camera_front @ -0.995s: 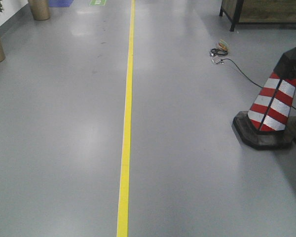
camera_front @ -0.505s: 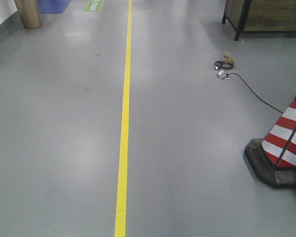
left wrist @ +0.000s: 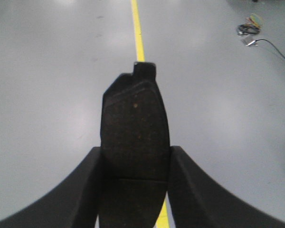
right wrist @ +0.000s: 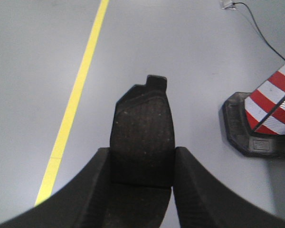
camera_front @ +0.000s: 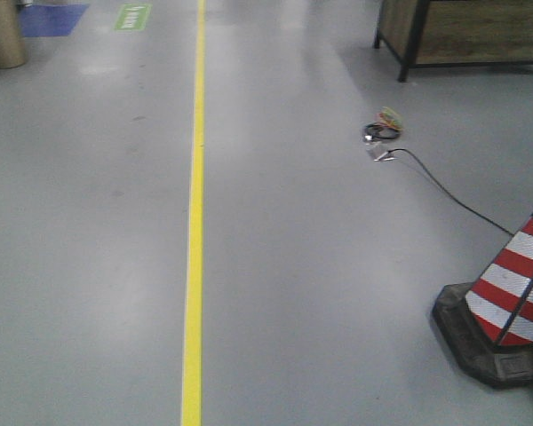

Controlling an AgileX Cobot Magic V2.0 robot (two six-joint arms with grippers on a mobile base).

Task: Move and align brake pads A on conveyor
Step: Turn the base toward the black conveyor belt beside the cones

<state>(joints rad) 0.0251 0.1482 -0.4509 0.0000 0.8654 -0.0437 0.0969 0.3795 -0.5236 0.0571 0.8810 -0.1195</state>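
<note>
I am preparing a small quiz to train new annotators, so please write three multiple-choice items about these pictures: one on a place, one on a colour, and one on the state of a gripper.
1. In the front view, where does the traffic cone stand relative to the yellow line?
A) left of it
B) right of it
C) on it

2. Which colours are the cone's stripes?
A) red and white
B) blue and yellow
C) green and black

3. What is the state of the left gripper?
A) open and empty
B) shut on a brake pad
C) out of view

Answers:
1 B, the cone is at the picture's right edge, apart from the line.
2 A, red and white bands show in the front and right wrist views.
3 B, its jaws close on the pad's sides in the left wrist view.
</note>
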